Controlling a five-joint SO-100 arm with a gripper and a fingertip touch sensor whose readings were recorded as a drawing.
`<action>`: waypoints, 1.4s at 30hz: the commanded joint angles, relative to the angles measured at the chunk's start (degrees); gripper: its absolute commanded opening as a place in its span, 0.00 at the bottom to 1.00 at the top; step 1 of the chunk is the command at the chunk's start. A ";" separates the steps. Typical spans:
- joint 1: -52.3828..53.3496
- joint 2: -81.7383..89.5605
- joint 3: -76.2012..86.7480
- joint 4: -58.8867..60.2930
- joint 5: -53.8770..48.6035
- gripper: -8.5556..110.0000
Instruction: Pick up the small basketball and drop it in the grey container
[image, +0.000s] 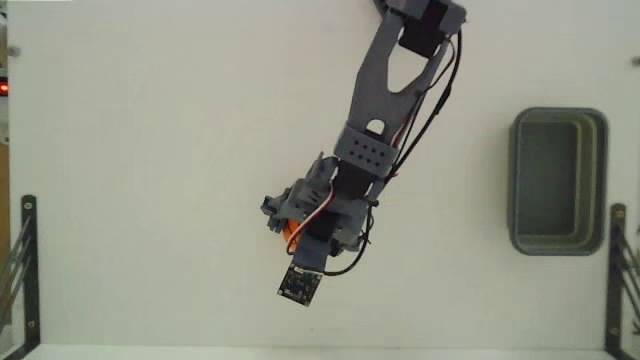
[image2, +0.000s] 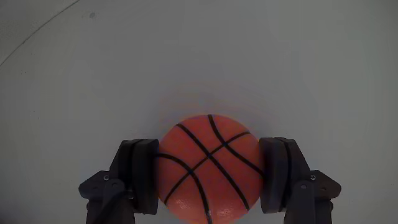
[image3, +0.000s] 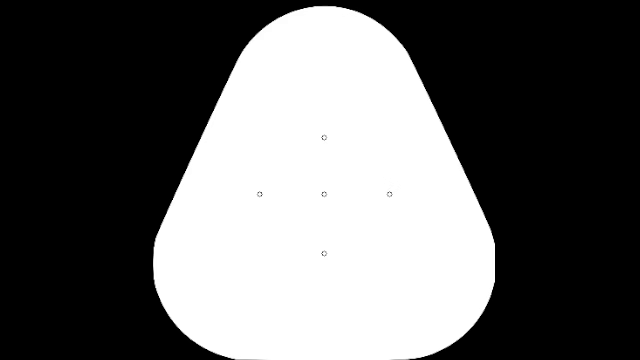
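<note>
In the wrist view the small basketball (image2: 208, 168), orange with thin black seams, sits between my gripper's (image2: 210, 152) two dark fingers (image2: 140, 174), and both pads press on its sides. Whether it rests on the white table or hangs just above it, I cannot tell. In the fixed view the arm covers the gripper (image: 290, 225) at the table's lower middle, and only a sliver of orange shows beneath it. The grey container (image: 515, 180), a grey-green tub with a thick rim, stands far to the right with nothing in it.
Black metal brackets stand at the lower left (image: 25, 270) and lower right (image: 620, 270) table edges in the fixed view. The arm's cable (image: 440, 90) loops along its right side. White tabletop lies between the arm and the tub.
</note>
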 joint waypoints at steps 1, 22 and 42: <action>1.67 1.39 -0.52 -0.47 0.26 0.85; 1.67 1.39 -0.52 -0.47 0.26 0.80; 1.67 1.39 -0.52 -0.47 0.26 0.76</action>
